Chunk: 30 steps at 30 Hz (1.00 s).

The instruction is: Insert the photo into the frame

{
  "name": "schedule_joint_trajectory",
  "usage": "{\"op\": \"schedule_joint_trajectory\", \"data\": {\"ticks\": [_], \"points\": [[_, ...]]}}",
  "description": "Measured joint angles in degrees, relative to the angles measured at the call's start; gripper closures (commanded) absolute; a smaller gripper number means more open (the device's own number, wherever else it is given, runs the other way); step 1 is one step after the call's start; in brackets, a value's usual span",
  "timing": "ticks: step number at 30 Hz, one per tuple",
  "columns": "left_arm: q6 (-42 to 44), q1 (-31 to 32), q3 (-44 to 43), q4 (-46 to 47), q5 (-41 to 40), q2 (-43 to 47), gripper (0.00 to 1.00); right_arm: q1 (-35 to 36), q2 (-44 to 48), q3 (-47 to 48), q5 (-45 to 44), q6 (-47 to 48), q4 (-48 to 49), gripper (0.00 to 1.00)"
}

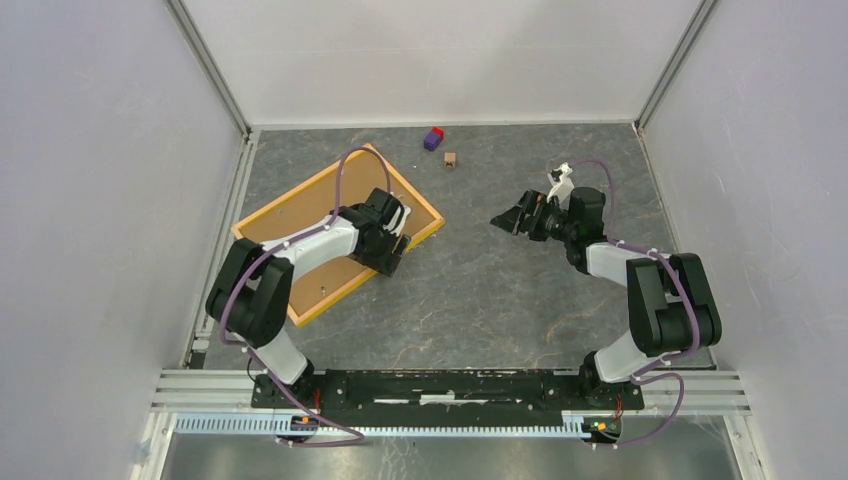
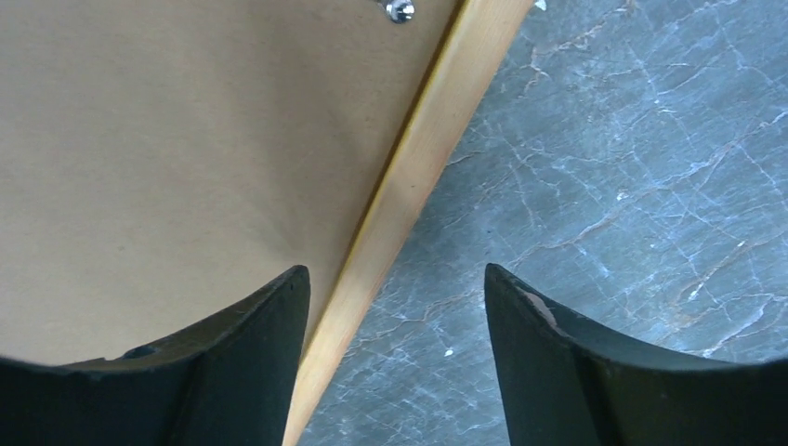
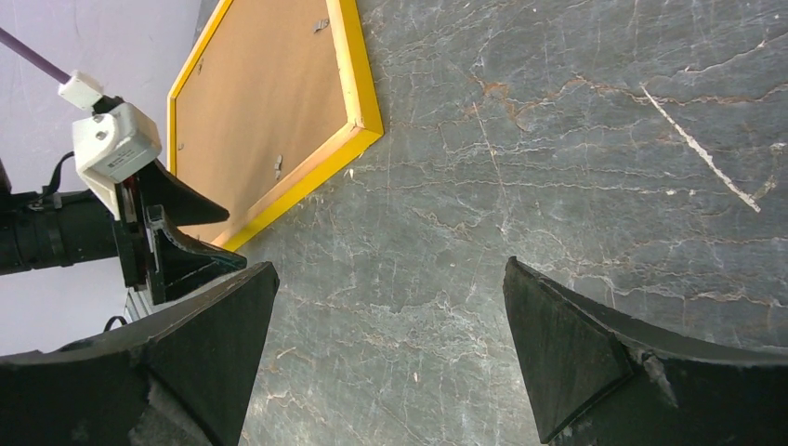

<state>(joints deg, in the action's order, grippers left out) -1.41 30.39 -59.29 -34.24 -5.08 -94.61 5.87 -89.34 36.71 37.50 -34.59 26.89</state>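
Observation:
The frame (image 1: 302, 186), thin orange-yellow wood, lies flat at the table's left with a plain brown backing board (image 1: 320, 200) inside it. The photo is out of view. My left gripper (image 1: 398, 242) hovers open over the frame's right edge. In the left wrist view the gripper (image 2: 395, 269) has one finger above the board (image 2: 186, 139) and the other above bare table, with the wooden rim (image 2: 409, 177) between them, nothing gripped. My right gripper (image 1: 500, 220) is open over bare table right of the frame. The right wrist view shows this gripper (image 3: 390, 265) empty, the frame (image 3: 358, 84) beyond it.
A small purple and red block (image 1: 433, 138) and a small brown block (image 1: 451, 160) sit near the back wall. A metal clip (image 2: 400, 11) sits on the board by the rim. White walls close in the left, back and right sides.

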Motion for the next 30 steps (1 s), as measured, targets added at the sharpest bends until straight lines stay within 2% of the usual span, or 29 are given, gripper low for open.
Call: {"op": "schedule_joint_trajectory", "data": {"ticks": [5,10,13,20,26,30], "points": [[-2.03,0.00,-0.66,-0.28,2.08,-2.36,0.50,-0.04,0.00,0.00,0.00,0.15,-0.48,0.02],[-5.35,0.07,-2.99,-0.90,4.37,-3.98,0.65,-0.04,-0.68,0.00,0.00,0.20,-0.81,0.02],[-7.72,0.90,-5.38,-1.42,6.84,-6.08,0.69,-0.04,-1.16,0.00,0.00,0.17,-0.96,0.02],[-17.16,6.21,-18.34,-1.25,13.11,-16.46,0.67,-0.13,-1.31,0.13,-0.13,0.94,-2.01,0.02],[-27.91,12.20,-29.20,4.85,21.24,-25.40,0.52,-2.62,-1.33,1.55,-1.55,5.01,-7.63,0.02],[-32.79,14.56,-33.86,8.81,26.01,-27.74,0.42,-4.96,0.28,2.21,-5.05,9.25,-14.38,0.02]]}}
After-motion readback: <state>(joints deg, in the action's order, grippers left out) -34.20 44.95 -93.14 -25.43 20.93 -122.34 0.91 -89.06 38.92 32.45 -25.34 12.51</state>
